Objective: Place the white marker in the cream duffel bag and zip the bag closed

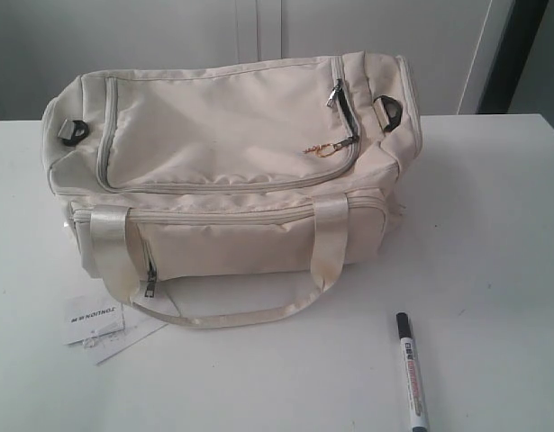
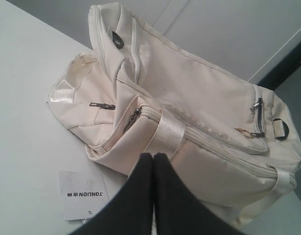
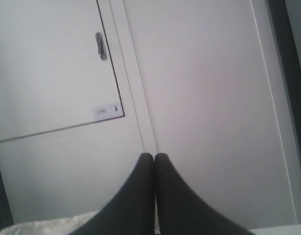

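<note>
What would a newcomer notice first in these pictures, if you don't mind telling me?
The cream duffel bag dominates, lying across the middle of the white table. In the exterior view the white marker lies apart from it at the lower right, black cap toward the bag. A small paper tag sits by the bag's lower left corner.

White table (image 1: 502, 207) carrying three items
The cream duffel bag (image 1: 224, 153) is sitting mid-table; the white marker (image 1: 411, 371) and a paper tag (image 1: 98, 322) are lying before it, well apart.
</note>
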`<state>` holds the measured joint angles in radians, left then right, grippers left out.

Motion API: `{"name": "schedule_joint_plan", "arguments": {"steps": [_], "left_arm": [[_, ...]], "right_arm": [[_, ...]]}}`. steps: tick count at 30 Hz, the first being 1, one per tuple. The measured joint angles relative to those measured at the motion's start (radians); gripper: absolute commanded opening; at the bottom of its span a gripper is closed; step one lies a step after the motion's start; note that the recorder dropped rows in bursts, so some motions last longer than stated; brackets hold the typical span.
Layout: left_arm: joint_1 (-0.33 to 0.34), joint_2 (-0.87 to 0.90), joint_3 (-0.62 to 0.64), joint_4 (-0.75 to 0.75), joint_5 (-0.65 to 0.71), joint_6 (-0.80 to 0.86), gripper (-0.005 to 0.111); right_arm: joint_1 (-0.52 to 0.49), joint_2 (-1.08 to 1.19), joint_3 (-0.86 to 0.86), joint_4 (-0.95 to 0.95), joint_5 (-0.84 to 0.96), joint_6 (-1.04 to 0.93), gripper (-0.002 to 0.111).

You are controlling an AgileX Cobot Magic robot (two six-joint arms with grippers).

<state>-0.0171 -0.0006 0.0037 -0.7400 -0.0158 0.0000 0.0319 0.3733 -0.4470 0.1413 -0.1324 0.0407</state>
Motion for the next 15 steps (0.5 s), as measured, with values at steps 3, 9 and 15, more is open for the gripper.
{"name": "schedule_joint_plan", "arguments": {"steps": [3, 9, 15], "left_arm": [[0.0, 0.0, 0.0, 0.0, 0.0, -0.007, 0.0], [0.0, 0.0, 0.0, 0.0, 0.016, 0.0, 0.0], [0.0, 0.0, 0.0, 0.0, 0.025, 0.0, 0.0]], "right_arm": [[0.0, 0.13, -0.121, 0.0, 0.132, -0.047, 0.0], [0.0, 0.352, -0.325, 0.0, 0.366, -0.11, 0.0], [0.0, 0.582, -0.531, 0.0, 0.597, -0.177, 0.0]]}}
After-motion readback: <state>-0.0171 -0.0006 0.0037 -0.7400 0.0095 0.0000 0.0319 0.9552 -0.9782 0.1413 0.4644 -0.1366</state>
